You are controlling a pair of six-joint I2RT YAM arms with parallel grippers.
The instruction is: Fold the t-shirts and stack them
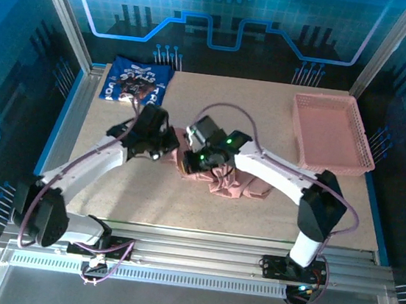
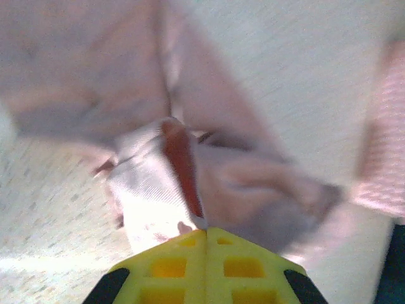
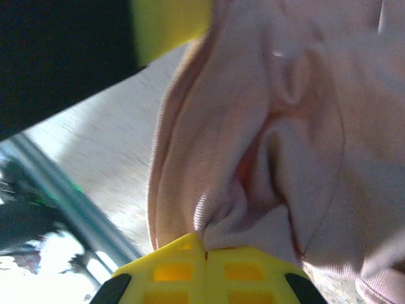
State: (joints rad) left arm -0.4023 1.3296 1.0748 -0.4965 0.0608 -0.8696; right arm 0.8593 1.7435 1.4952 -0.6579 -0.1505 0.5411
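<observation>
Left pincer (image 1: 164, 151): closed on a fold of the pink shirt (image 1: 221, 186), with its yellow fingertips met on the cloth (the wrist view shows a pale ribbed edge right at the tips).
Right pincer (image 1: 199, 159): closed on the same shirt, with a bunch of gathered cloth pinched at its tips.
Pincers together: near each other, side by side at the shirt's left end.
Pink shirt, place: the middle of the counter (image 1: 181, 209), under and just right of both pincers, well apart from the navy shirt (image 1: 134, 80).
Navy shirt, place: the far-left corner of the counter, away from both pincers.
Basket (image 1: 331, 134): a pink lattice tray at the far right with its whole floor on show; both shirts lie outside it.
Pink shirt, look: a crumpled heap of plain dusty pink, with deep folds that are darker in the creases.
Navy shirt, look: a compact, roughly squared shape with its white-and-red print facing up (the lettering is too small to read).
</observation>
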